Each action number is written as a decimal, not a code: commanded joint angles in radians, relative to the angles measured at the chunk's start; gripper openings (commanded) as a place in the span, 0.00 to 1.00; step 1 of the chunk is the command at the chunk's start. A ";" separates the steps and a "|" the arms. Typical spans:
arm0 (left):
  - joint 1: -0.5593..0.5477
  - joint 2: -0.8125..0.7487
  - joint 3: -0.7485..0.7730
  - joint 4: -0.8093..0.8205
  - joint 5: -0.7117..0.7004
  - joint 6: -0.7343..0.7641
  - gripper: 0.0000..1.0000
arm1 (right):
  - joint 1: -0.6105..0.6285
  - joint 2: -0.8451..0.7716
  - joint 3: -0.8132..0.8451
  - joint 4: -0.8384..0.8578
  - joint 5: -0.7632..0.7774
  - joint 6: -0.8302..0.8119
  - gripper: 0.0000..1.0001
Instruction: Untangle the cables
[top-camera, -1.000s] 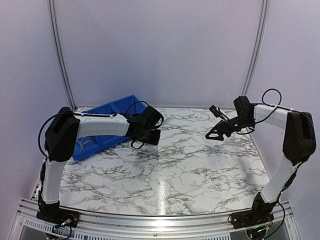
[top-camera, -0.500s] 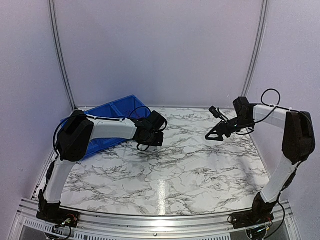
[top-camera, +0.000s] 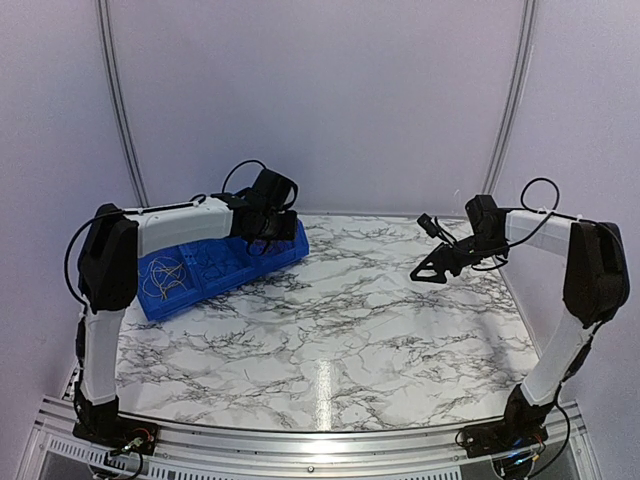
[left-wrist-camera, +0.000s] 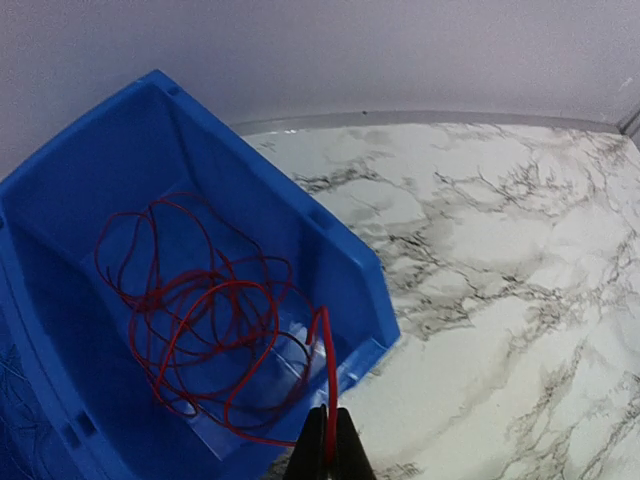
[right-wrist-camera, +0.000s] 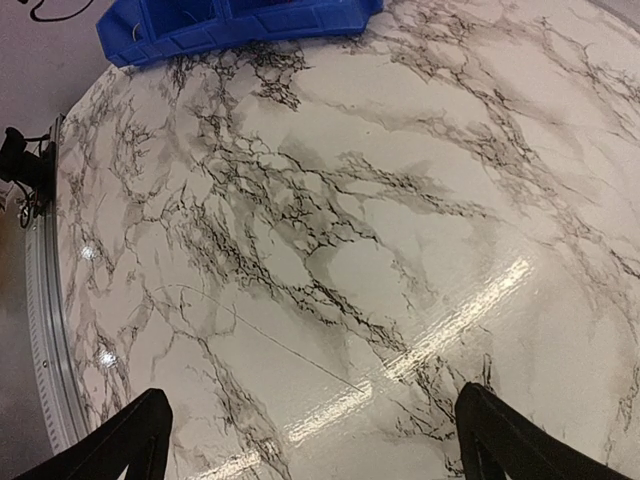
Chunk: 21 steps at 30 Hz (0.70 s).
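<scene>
your left hand (left-wrist-camera: 328, 452) is clenched on the red cable (left-wrist-camera: 215, 300); ease its tail inside the blue bin (left-wrist-camera: 345, 255) before letting go. your right hand (right-wrist-camera: 312, 430) hangs released.

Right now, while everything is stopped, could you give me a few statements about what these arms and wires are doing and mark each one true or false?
1. The left arm's fingers are pinched shut on a red wire. True.
2. The red wire's coil lies loose on the marble table. False: it lies inside the blue bin.
3. The right arm's fingers are spread open with nothing between them. True.
4. The blue bin sits on the table's right side. False: it is at the far left.
5. Another compartment of the bin holds whitish wires. True.
</scene>
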 joint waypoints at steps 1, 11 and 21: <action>0.080 0.034 0.064 -0.028 -0.001 0.032 0.00 | 0.006 0.013 0.009 -0.017 -0.001 -0.015 0.98; 0.113 0.072 0.162 -0.075 0.023 0.025 0.46 | 0.007 0.004 0.009 -0.014 -0.004 -0.008 0.98; 0.113 -0.221 -0.024 -0.080 -0.056 0.148 0.62 | 0.006 -0.060 0.005 0.028 0.070 -0.008 0.98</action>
